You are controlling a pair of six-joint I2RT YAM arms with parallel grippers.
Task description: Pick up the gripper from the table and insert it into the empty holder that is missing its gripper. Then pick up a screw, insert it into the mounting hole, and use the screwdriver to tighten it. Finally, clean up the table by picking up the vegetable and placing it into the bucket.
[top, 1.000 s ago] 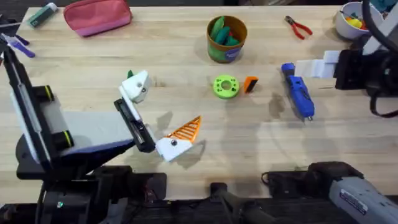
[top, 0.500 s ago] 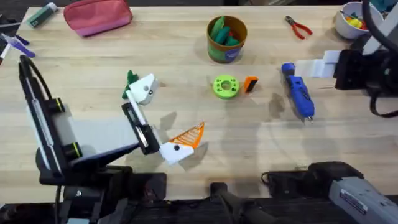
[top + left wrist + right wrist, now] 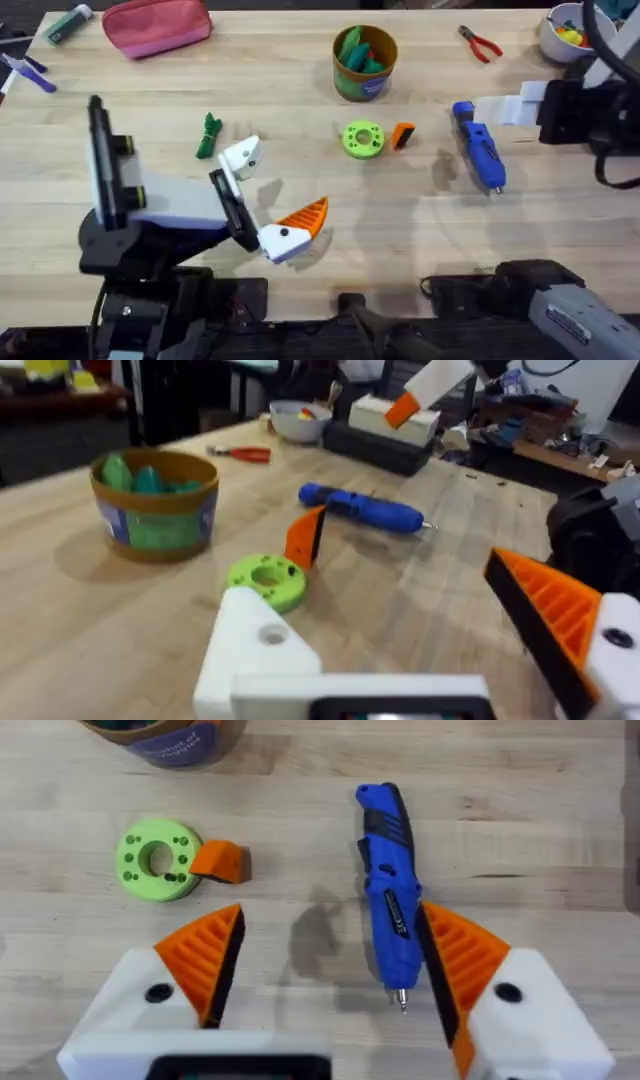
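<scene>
The orange block (image 3: 402,135) lies on the pale wooden table (image 3: 300,90), touching a lime ring disc (image 3: 362,139). The left hand (image 3: 262,198) is spread, with 1 bare white blocky holder (image 3: 241,154). The right hand (image 3: 325,970) is spread above the blue cylindrical screwdriver (image 3: 389,900).

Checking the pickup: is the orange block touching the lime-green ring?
Cannot tell. The block sits right against the ring in the right wrist view; no clear gap or contact.
</scene>
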